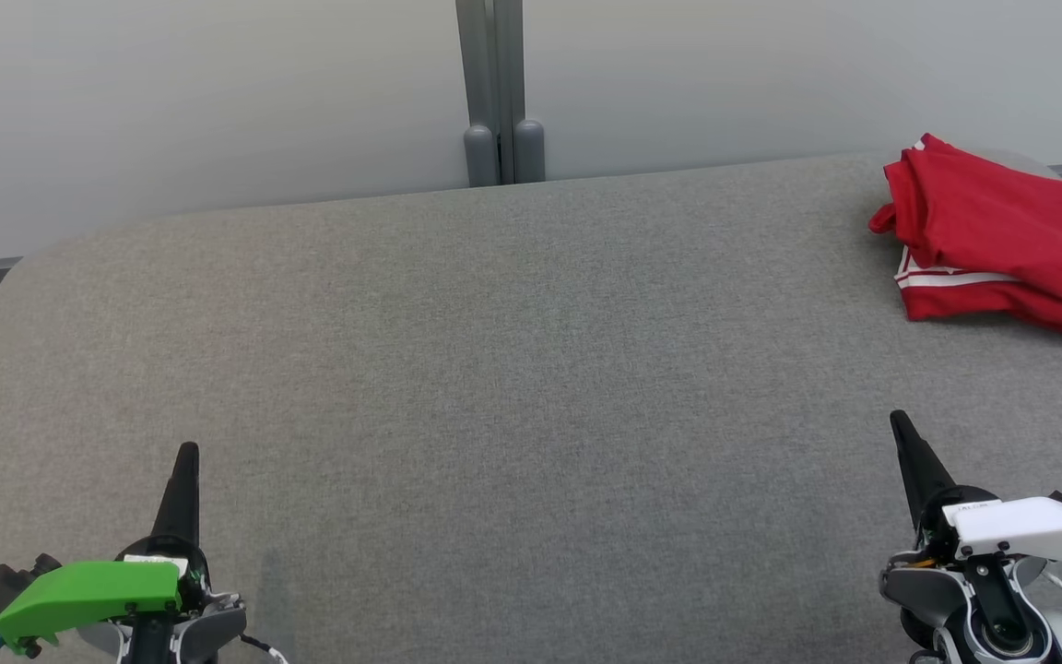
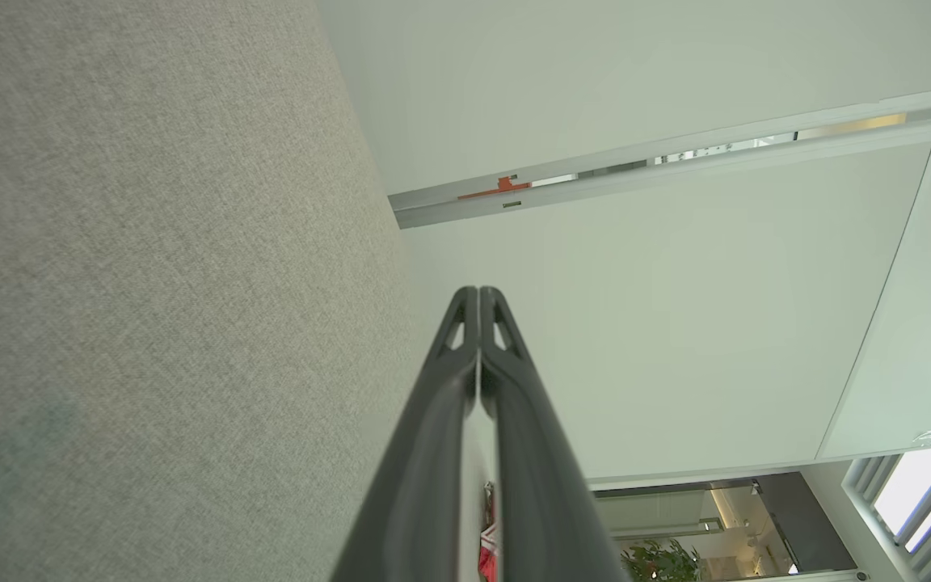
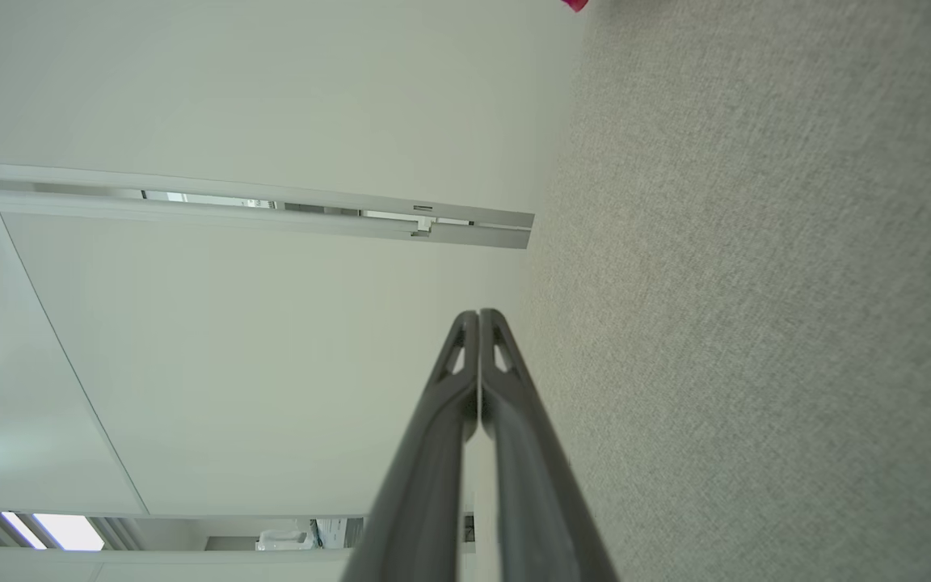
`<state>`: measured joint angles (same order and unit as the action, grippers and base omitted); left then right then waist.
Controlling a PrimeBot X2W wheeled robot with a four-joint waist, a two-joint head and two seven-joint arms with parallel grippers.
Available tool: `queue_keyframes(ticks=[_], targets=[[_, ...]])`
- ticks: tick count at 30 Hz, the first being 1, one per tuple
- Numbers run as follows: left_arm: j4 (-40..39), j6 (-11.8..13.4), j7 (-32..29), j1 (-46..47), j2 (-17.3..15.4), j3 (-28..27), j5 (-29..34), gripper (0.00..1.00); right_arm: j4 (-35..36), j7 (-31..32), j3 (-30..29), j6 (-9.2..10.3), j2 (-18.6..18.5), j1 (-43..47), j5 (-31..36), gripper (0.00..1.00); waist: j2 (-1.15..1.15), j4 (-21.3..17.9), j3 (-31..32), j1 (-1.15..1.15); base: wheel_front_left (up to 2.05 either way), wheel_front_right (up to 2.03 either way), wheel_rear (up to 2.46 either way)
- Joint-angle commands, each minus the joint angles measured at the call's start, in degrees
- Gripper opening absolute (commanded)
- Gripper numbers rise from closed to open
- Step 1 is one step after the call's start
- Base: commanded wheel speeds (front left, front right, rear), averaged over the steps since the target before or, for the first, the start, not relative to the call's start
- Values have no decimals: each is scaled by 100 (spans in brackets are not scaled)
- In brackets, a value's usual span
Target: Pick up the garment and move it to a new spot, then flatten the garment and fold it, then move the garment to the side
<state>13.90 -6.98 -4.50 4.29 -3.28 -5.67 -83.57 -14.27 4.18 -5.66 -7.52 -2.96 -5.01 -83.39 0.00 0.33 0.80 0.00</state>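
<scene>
Left gripper: shut and empty, the two long fingers pressed together right up to the tips. The fingers are matte black and tapering, each with a slot-shaped cut-out near the tip. A smooth moulded green cover sits over the wrist, wedge-shaped and cut off by the bottom edge.

Right gripper: closed the same way, tips meeting, holding nothing. A white cover of the same wedge form sits over its wrist. The body below is partly cut off at the lower right corner.

Both sit over the near part of the table, well apart, one at each side. Neither one touches the surface.

Table: grey woven fabric with a fine heathered weave, flat, rounded at the far corners.

Garment: soft red cloth folded into a rough rectangular stack, several layers showing at its near edge, white stripes along one hem. It lies at the table's far right corner, well apart from the right gripper. Its right end is cut off by the frame, and the kind of garment cannot be made out. The right wrist view catches a small red scrap at its top edge. The left wrist view has a red sliver low between the fingers, too small to identify.

Behind: a pale, smooth panelled wall and a grey post with two rounded feet at the table's far edge.
</scene>
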Motion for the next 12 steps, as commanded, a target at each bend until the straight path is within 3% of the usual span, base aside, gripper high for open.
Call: queue_keyframes(ticks=[1, 12], targets=[[-7, -19, -34, 134, -11, -36, -127, 0, 42, 44, -24, 4, -4, -86, -116, 0, 0, -2, -6, 0, 0, 0, 0], [8, -51, -141, 190, 19, -73, -549, 0, 39, 158, -66, 3, 2, -130, -557, 0, 0, -18, -54, 0, 0, 0, 0]])
